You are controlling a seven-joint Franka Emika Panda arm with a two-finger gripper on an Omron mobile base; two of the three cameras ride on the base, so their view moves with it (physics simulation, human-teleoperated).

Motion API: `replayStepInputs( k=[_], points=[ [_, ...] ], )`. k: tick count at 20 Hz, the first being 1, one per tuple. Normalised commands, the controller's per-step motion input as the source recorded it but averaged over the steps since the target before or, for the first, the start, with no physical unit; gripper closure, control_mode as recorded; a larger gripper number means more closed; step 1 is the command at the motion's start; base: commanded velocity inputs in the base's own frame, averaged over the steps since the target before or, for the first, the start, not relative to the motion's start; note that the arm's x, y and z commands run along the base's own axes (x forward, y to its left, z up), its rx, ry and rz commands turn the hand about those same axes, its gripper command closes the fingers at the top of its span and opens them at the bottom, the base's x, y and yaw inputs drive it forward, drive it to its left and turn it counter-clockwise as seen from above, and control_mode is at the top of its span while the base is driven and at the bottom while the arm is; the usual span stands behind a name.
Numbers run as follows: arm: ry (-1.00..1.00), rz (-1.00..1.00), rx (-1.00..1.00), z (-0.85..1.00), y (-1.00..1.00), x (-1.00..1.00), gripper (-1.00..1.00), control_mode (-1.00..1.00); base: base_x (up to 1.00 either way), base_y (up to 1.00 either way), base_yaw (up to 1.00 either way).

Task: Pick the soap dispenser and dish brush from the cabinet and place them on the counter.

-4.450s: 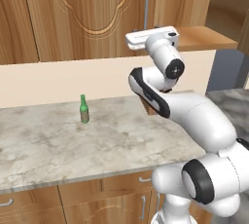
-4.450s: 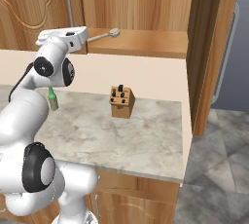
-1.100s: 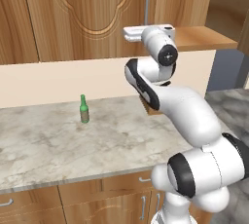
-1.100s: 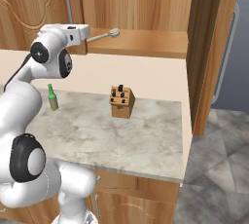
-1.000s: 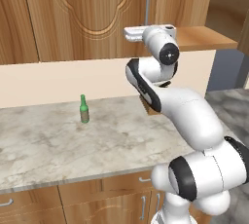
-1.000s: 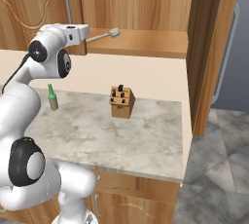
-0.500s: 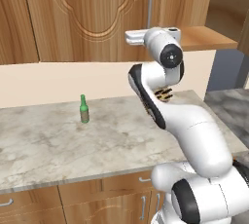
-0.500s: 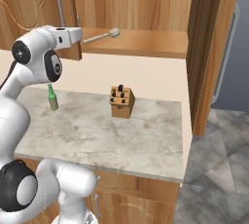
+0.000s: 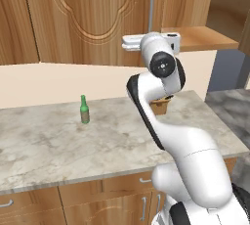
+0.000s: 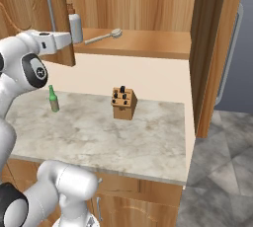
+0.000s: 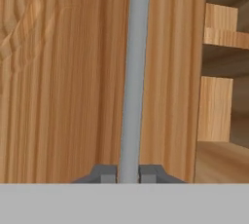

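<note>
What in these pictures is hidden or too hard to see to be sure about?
- The tool: in the hand view its tips flank the door's bar handle; actual contact is unclear.
- Soap dispenser: in the right base view the door's edge and the hand cover its left side.
- Dish brush: right base view, too small to show bristles.
- Cabinet top: cut off by the left base view's upper edge.
- Knife block: left base view, mostly behind the arm.
</note>
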Motion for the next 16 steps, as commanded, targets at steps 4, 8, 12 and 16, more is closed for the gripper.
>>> replayStepInputs(
  k=[4,8,12,16],
  points=[
    [0.09,-0.11,-0.02,0.00,0.19,-0.49,1.00,-1.00,0.00,0.00,0.00],
    [0.09,-0.09,-0.03,0.00,0.24,-0.44,1.00,-1.00,0.00,0.00,0.00],
    [0.11,-0.10,-0.04,0.00,0.24,-0.44,1.00,-1.00,0.00,0.00,0.00],
    [0.12,-0.11,-0.04,0.00,0.25,-0.42,1.00,-1.00,0.00,0.00,0.00]
  ],
)
